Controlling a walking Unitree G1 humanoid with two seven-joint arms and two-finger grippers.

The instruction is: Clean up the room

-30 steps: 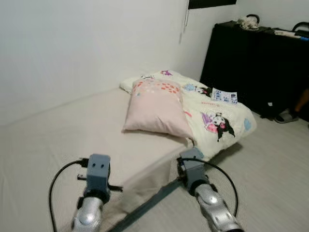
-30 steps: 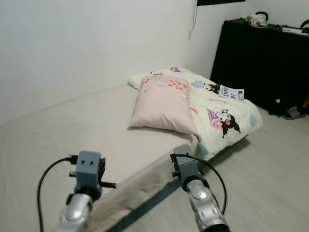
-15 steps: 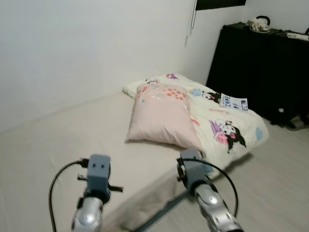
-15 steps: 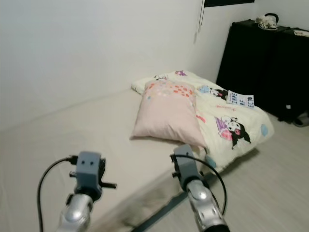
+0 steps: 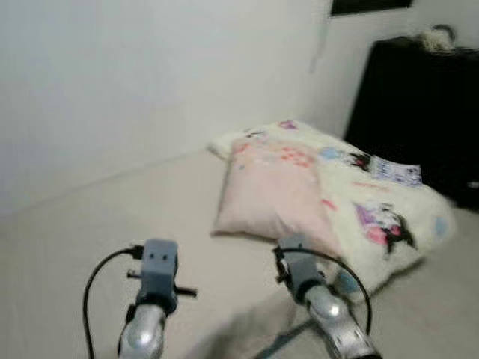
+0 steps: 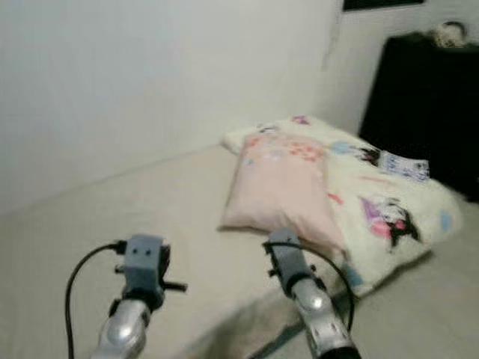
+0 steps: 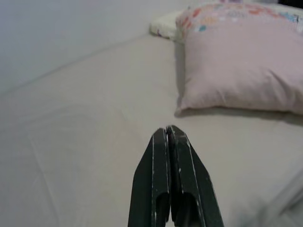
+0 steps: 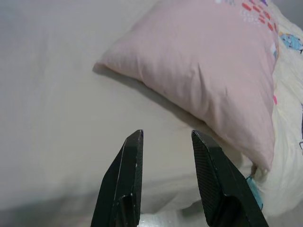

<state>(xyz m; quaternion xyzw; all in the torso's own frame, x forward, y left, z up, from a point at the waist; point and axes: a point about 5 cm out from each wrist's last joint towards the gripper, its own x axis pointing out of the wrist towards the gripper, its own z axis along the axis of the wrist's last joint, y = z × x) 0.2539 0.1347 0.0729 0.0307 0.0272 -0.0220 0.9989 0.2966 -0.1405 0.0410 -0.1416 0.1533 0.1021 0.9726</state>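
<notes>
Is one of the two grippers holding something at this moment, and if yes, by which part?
Nothing is held. The left gripper is shut with nothing between its fingers, above the bed sheet. The right gripper is open, near the pink pillow.

wide bare beige mattress sheet (image 5: 97, 224) lies ahead of both grippers; the soft pink pillow (image 5: 273, 191) and cartoon-print cream blanket (image 5: 382, 217) block the right side.

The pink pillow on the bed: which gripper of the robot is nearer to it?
The right. The right gripper, fingers open, hangs just short of the pink pillow. The left gripper, fingers shut, is farther, over the bare beige sheet.
</notes>
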